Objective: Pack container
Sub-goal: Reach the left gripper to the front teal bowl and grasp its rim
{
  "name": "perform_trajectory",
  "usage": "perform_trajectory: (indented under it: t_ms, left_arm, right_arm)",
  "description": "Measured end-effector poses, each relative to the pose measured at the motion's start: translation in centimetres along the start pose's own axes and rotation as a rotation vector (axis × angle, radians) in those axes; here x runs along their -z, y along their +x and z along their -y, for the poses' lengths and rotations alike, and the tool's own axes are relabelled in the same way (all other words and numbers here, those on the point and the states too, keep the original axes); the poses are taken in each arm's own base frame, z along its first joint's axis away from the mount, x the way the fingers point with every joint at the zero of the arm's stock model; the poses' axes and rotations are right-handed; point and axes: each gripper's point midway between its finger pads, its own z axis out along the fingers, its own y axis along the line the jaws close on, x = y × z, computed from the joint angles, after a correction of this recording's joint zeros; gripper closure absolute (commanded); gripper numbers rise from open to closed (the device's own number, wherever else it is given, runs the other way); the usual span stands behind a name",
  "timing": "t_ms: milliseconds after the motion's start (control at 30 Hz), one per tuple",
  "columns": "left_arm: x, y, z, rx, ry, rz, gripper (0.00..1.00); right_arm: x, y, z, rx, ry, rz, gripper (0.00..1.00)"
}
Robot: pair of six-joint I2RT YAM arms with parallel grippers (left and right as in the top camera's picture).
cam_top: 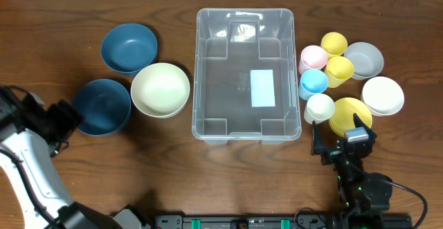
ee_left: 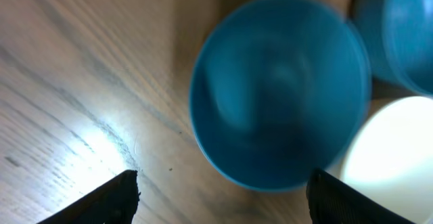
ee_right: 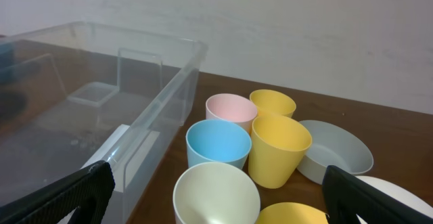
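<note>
The clear plastic container (cam_top: 245,74) sits mid-table with a white label (cam_top: 262,88) on its base; nothing is inside. Its corner shows in the right wrist view (ee_right: 101,109). My left gripper (cam_top: 61,120) is open just left of a dark blue bowl (cam_top: 102,106), which fills the left wrist view (ee_left: 281,92), between the fingers (ee_left: 220,197). My right gripper (cam_top: 342,143) is open and empty, just in front of a white cup (cam_top: 320,108) and a yellow bowl (cam_top: 350,114). The white cup (ee_right: 216,197) stands beyond the fingertips (ee_right: 216,190).
A second dark blue bowl (cam_top: 129,47) and a cream bowl (cam_top: 160,89) sit left of the container. On the right stand pink (cam_top: 313,57), blue (cam_top: 313,82) and two yellow cups (cam_top: 334,43), (cam_top: 339,70), a grey bowl (cam_top: 364,59) and a white bowl (cam_top: 383,95).
</note>
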Motion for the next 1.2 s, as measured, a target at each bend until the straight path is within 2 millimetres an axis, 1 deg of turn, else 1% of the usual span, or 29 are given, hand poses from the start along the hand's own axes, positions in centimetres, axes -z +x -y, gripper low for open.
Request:
perform_trajectory:
  t_ms: [67, 133, 200, 333, 467, 567, 667, 733, 767, 833, 867, 900, 1033, 1100, 1200]
  left_arm:
    - [-1.2, 0.8, -1.0, 0.023, -0.008, -0.013, 0.18]
    - [-2.1, 1.4, -1.9, 0.041, -0.015, -0.020, 0.13]
    - [-2.9, 1.8, -2.5, 0.051, -0.017, -0.014, 0.12]
    - [-4.4, 2.3, -2.9, 0.059, -0.014, 0.000, 0.11]
    - [-5.4, 2.2, -3.1, 0.069, -0.009, 0.007, 0.12]
    - [-6.2, 1.9, -3.1, 0.078, -0.004, 0.007, 0.13]
    - [-7.1, 1.5, -2.9, 0.091, 0.018, 0.003, 0.17]
    - [-7.7, 1.3, -2.7, 0.095, 0.039, -0.001, 0.21]
    - [-8.0, 1.2, -2.6, 0.095, 0.047, 0.000, 0.25]
    - [-8.4, 1.0, -2.5, 0.101, 0.059, -0.002, 0.42]
    - [-8.5, 0.9, -2.4, 0.104, 0.065, 0.000, 0.48]
    - [-8.6, 0.8, -2.3, 0.101, 0.070, 0.004, 0.52]
    - [-8.6, 0.5, -1.9, 0.095, 0.092, 0.015, 0.58]
    - [-8.6, 0.5, -1.9, 0.101, 0.097, 0.015, 0.64]
    - [-8.6, 0.5, -1.8, 0.106, 0.100, 0.014, 0.70]
  right_arm:
    - [0.0, 0.0, 0.0, 0.000, 0.000, 0.000, 0.01]
    - [0.0, 0.0, 0.0, 0.000, 0.000, 0.000, 0.01]
    - [0.0, 0.0, 0.0, 0.000, 0.000, 0.000, 0.01]
    - [0.0, 0.0, 0.0, 0.000, 0.000, 0.000, 0.01]
    - [0.0, 0.0, 0.0, 0.000, 0.000, 0.000, 0.01]
    - [0.0, 0.0, 0.0, 0.000, 0.000, 0.000, 0.01]
    - [0.0, 0.0, 0.0, 0.000, 0.000, 0.000, 0.01]
    - [0.0, 0.0, 0.0, 0.000, 0.000, 0.000, 0.01]
    - [0.0, 0.0, 0.0, 0.000, 0.000, 0.000, 0.01]
    - [0.0, 0.0, 0.0, 0.000, 0.000, 0.000, 0.01]
    - [0.0, 0.0, 0.0, 0.000, 0.000, 0.000, 0.01]
    - [0.0, 0.0, 0.0, 0.000, 0.000, 0.000, 0.01]
    - [0.0, 0.0, 0.0, 0.000, 0.000, 0.000, 0.01]
    - [0.0, 0.0, 0.0, 0.000, 0.000, 0.000, 0.01]
    - [0.0, 0.0, 0.0, 0.000, 0.000, 0.000, 0.01]
